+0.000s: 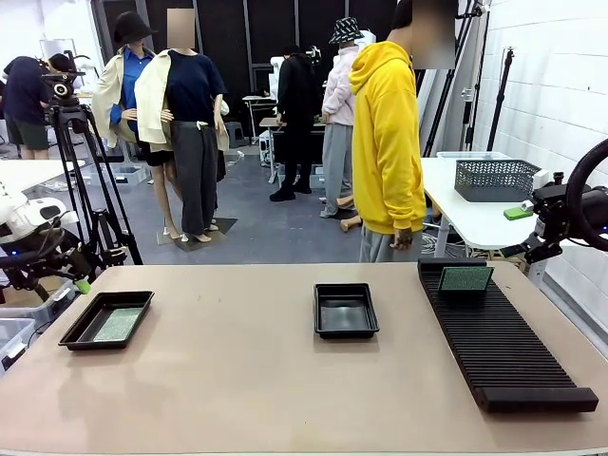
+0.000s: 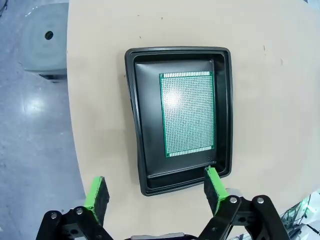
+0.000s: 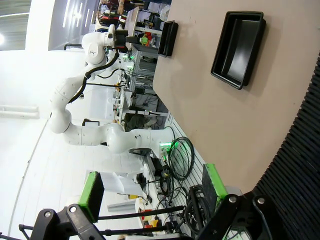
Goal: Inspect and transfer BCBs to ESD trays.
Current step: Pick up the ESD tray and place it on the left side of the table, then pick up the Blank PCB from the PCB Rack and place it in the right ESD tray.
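The left gripper (image 2: 155, 187) was held over the left tray (image 2: 131, 100) with its fingers wide apart and nothing between them. One board (image 2: 188, 114) was laid flat in that tray. The right gripper (image 3: 152, 187) was likewise spread and nothing was gripped in it; it was held by the table's (image 1: 237, 380) right edge. The second board (image 1: 465, 278) was propped at the rack's (image 1: 513, 356) far end, with the middle tray (image 1: 345, 313) left of it.

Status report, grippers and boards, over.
Left gripper, right gripper open, empty. One BCB flat in left tray; other BCB standing in rack. Middle tray empty. Nothing blocking.
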{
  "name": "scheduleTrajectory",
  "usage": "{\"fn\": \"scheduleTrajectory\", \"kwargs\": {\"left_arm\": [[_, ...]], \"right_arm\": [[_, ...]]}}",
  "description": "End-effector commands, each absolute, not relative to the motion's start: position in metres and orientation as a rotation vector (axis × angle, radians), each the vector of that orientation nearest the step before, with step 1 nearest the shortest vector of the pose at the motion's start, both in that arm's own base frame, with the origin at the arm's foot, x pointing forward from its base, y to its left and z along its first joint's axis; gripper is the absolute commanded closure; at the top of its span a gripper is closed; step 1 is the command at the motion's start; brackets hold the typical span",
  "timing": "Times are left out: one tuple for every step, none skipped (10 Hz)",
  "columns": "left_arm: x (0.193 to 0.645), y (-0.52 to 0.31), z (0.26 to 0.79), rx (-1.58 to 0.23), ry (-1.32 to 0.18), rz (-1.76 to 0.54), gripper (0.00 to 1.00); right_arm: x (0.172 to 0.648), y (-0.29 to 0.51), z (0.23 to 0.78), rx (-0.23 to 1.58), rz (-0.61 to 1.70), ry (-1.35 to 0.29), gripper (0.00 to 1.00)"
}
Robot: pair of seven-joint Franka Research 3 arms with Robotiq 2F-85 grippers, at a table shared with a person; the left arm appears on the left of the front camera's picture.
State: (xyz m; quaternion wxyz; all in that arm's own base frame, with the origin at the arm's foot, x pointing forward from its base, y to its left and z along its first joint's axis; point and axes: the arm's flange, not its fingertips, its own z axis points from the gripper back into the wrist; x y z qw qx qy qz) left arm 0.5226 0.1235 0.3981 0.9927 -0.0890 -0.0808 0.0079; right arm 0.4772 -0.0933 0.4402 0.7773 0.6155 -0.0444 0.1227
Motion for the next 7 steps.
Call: {"fn": "scheduleTrajectory", "kwargs": {"left_arm": [[0.5256, 0.1255, 0.3989, -0.184, -0.173, 0.016, 0.0], [0.5256, 0.1255, 0.3989, -0.184, -0.173, 0.016, 0.0], [0.5256, 0.1255, 0.3989, -0.184, -0.173, 0.016, 0.0], [0.5256, 0.1255, 0.3989, -0.184, -0.173, 0.016, 0.0], [0.5256, 0.1255, 0.3989, -0.184, -0.173, 0.016, 0.0], [0.5256, 0.1255, 0.3989, -0.184, -0.173, 0.016, 0.0], [0.5256, 0.1255, 0.3989, -0.184, -0.173, 0.016, 0.0]], "right_arm": [[0.4722, -0.0903, 0.4393, 1.314, 0.251, -0.095, 0.0], [0.4722, -0.0903, 0.4393, 1.314, 0.251, -0.095, 0.0], [0.4722, -0.0903, 0.4393, 1.314, 0.251, -0.095, 0.0], [0.4722, -0.0903, 0.4393, 1.314, 0.251, -0.095, 0.0], [0.4722, -0.0903, 0.4393, 1.314, 0.251, -0.095, 0.0], [0.4722, -0.0903, 0.4393, 1.314, 0.251, -0.095, 0.0], [0.4722, -0.0903, 0.4393, 1.314, 0.251, -0.095, 0.0]]}}
